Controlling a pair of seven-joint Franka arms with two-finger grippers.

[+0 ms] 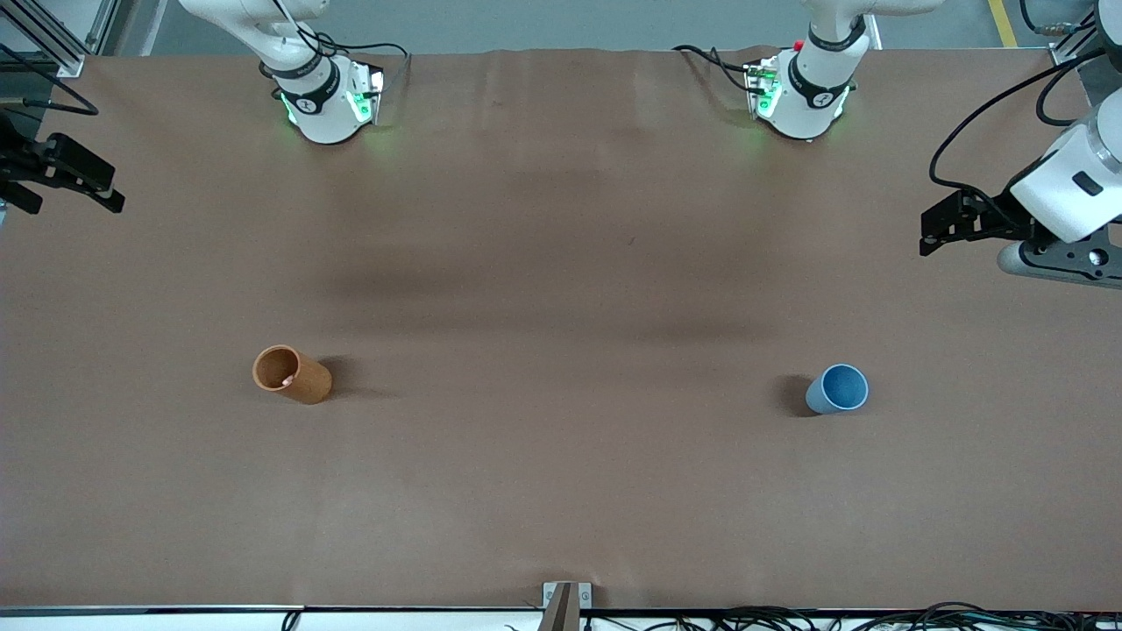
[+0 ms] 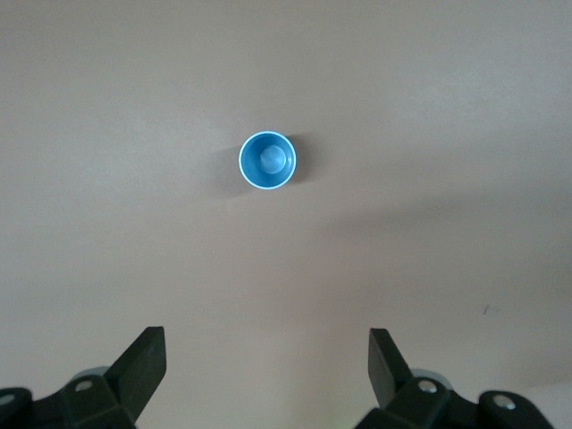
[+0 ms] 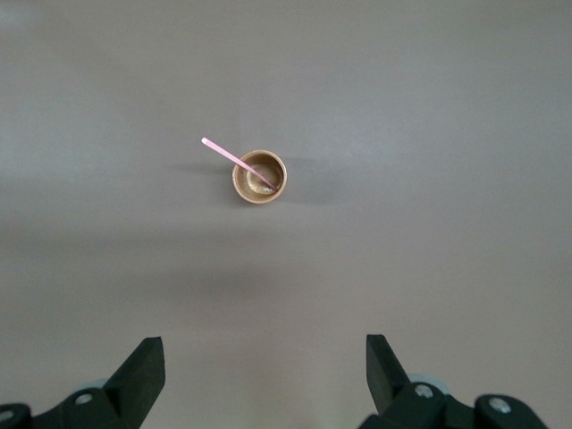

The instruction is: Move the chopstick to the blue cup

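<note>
Broadly, nothing is started yet: a wide brown table [image 1: 561,491] carries two cups, well apart. Both arms wait raised at the table's ends. The right gripper [image 3: 265,375] hangs high above the orange-brown cup [image 3: 259,176], fingers spread wide and empty; the left gripper [image 2: 268,371], equally open and empty, hangs above the blue cup [image 2: 267,160]. The pink chopstick [image 3: 234,160] stands slanted inside the orange-brown cup, its top leaning out over the rim. Next, probably, the left gripper must descend and grip the blue cup.
</note>
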